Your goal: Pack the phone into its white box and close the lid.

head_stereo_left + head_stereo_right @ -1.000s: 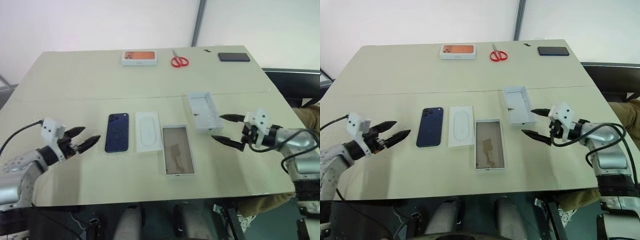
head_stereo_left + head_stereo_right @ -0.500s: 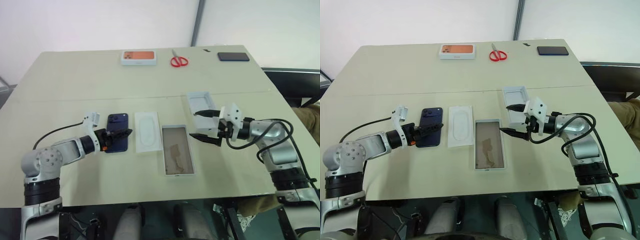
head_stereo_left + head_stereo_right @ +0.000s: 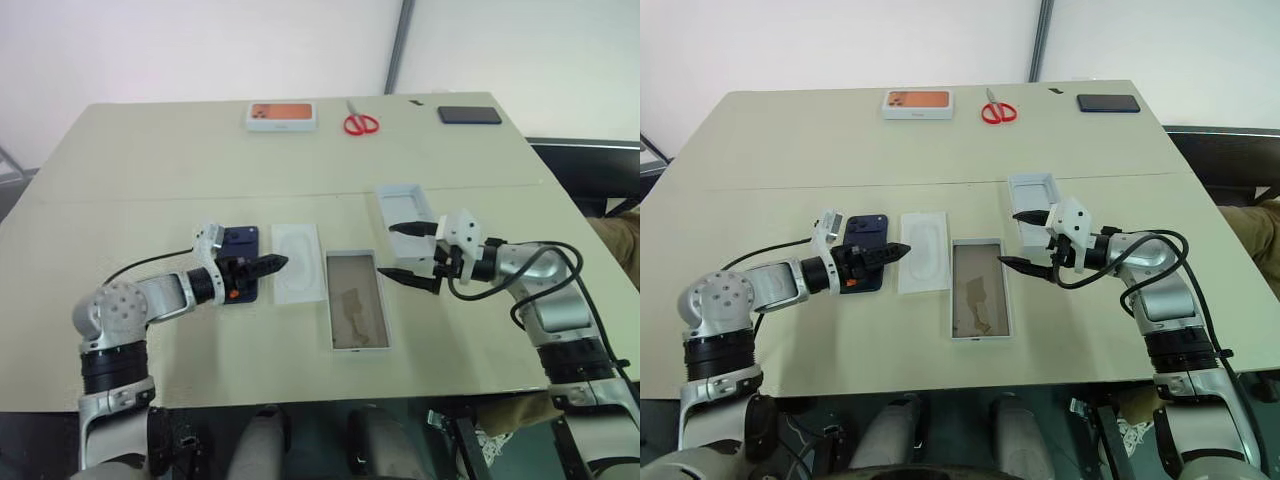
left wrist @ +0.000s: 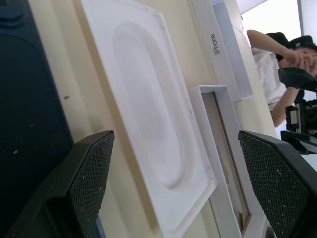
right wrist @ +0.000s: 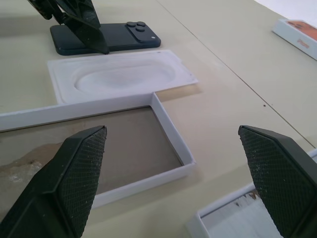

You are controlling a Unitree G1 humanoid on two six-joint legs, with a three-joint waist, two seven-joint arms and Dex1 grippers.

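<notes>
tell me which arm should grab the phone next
Left, probably. The left gripper hangs open right at the phone, while the right gripper is open across the white box, beside the lid.

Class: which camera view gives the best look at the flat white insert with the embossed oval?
The right wrist view: the insert lies whole and unobstructed, its oval hollow clear. The left wrist view crops its far end; in the head views it is small, beside the left end effector.

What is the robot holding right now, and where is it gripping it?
Nothing. The left gripper hovers with open jaws over the navy phone and white insert; the right gripper is open between the white box and lid.
</notes>
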